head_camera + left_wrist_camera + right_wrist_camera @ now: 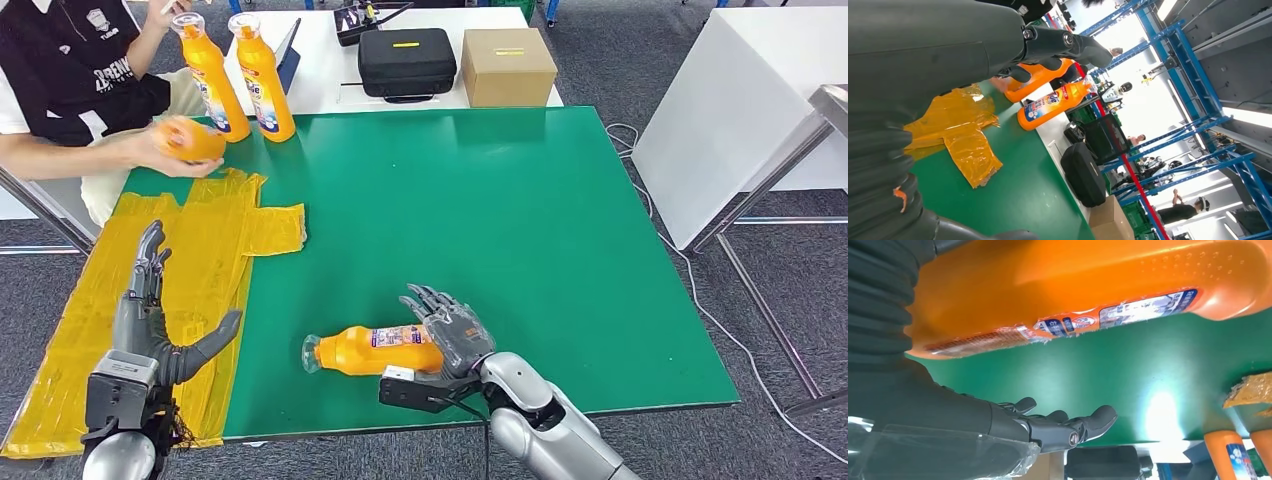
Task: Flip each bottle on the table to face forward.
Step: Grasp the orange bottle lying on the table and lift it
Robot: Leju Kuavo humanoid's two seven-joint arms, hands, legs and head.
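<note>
Left robot hand: the left robot hand (150,330), lower left of the head view, hovers over the yellow sheeting (215,240) with fingers spread and thumb out, holding nothing; it looks parked clear of the work.
Person: a seated person at upper left holds an orange bottle (187,138) on its side in one hand (150,150) at the worktop edge, apparently readying it to be set down.
Standing bottles: two orange bottles (262,75) stand upright and side by side at the far upper-left edge of the green worktop (520,220), labels toward the camera, which suggests they are already facing forward.
Lying bottle: the task's bottle (375,350) lies on its side, lower centre, cap pointing left, label strip upward.
Right robot hand: the right robot hand (450,330) rests against the bottle's base end, fingers open and extended past it rather than wrapped around; the right wrist view shows the fingers (1068,427) apart from the bottle body (1073,285), so no firm grip is judged yet.
Background: a black case (407,62) and cardboard box (508,66) sit on the white table beyond.
</note>
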